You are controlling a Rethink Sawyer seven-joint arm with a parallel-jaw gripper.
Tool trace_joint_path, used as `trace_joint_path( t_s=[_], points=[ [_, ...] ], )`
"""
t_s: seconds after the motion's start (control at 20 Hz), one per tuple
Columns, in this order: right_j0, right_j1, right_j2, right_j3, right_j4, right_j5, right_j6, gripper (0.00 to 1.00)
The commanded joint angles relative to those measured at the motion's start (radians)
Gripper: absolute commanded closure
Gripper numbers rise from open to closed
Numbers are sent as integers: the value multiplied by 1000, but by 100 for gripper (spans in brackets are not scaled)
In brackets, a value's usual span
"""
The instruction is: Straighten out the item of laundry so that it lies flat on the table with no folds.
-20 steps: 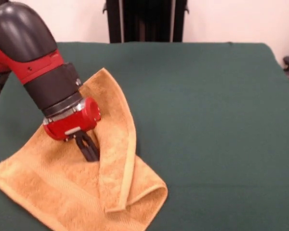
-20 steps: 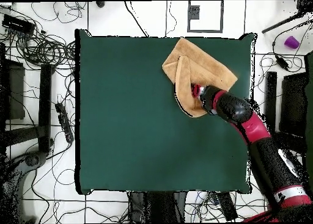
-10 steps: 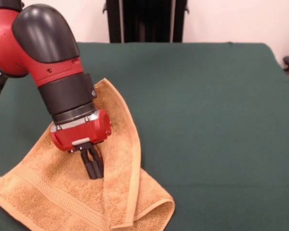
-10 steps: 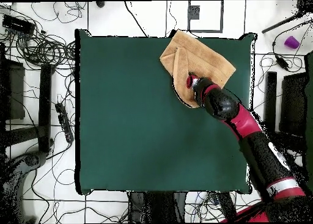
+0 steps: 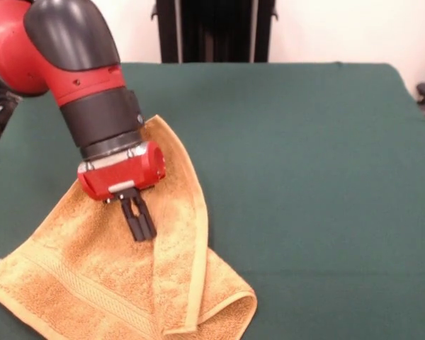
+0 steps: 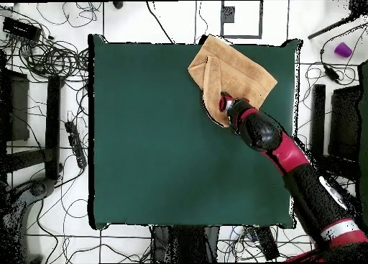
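The item of laundry (image 5: 85,276) is a golden-orange towel on the near left part of the green table (image 5: 304,177). Its right side is folded over as a long flap (image 5: 188,234) running from the far corner to the near edge, with a rounded fold at the near right. A woven band (image 5: 78,294) crosses the near end. My gripper (image 5: 143,234) hangs just above the towel beside the flap, its fingers (image 5: 147,221) close together, shut, with no cloth seen between them. In the overhead view the towel (image 6: 244,70) lies by the table's top right corner, the gripper (image 6: 223,103) at its lower edge.
The towel's near edge runs off the bottom of the front view, close to the table's front edge. Green table (image 6: 144,146) stretches wide to the other side. Cables (image 6: 50,56) and a small purple object (image 6: 343,49) lie on the floor around it.
The towel slid toward the table's near edge with the gripper over the first half second. Since then the gripper has risen a little; the towel has stayed put.
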Motion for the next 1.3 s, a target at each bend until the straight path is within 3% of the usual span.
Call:
trace_joint_path(
  t_s=[0.05,0.35,0.5,0.75,1.1,1.3],
  points=[
    [17,-105,-65,180,34,48,233,100],
    [6,-315,-85,320,93,153,265,100],
    [-10,-356,-59,339,142,198,263,100],
    [65,-279,-78,218,187,158,252,100],
    [232,-111,-172,-78,269,98,233,100],
    [308,-103,-199,-128,363,87,307,100]
  ],
)
